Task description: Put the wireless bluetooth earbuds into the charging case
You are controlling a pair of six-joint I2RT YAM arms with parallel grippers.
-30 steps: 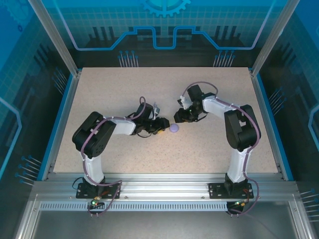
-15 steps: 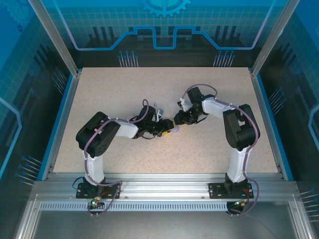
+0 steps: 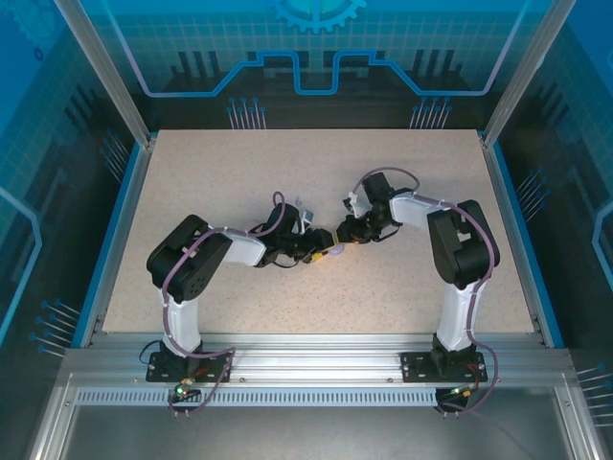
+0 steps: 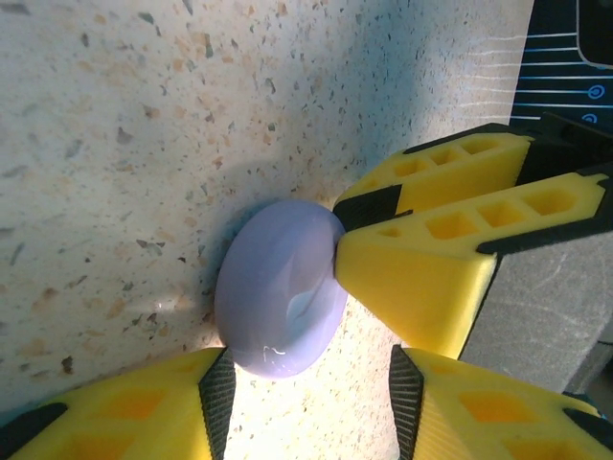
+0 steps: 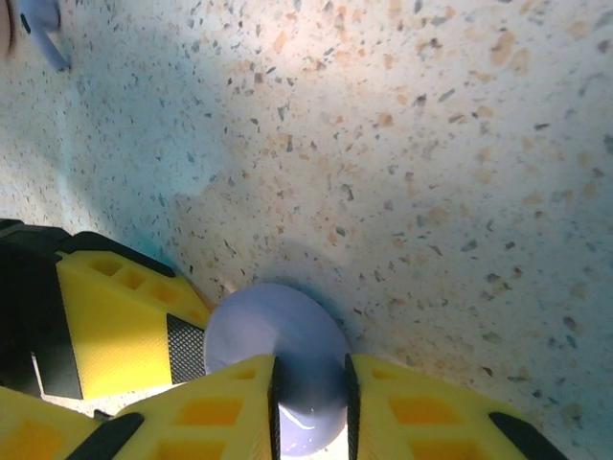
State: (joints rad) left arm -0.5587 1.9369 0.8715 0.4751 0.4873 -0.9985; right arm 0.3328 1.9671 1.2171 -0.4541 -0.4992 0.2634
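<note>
At the middle of the table (image 3: 287, 172), the two arms are meeting over the lilac charging case (image 4: 283, 292), which a second ago was lying bare between them. The left gripper (image 4: 306, 383) has slid in from nine o'clock, and the right gripper (image 5: 311, 372), reaching from two o'clock, has been narrowing until its jaws are clamping the case's rim. The left jaws are standing apart, one finger touching the case at its seven o'clock, the other clear. The case is looking closed, so opening it is probably the step in hand. A lilac earbud (image 5: 43, 24) is lying at eleven o'clock from the right gripper, well apart.
</note>
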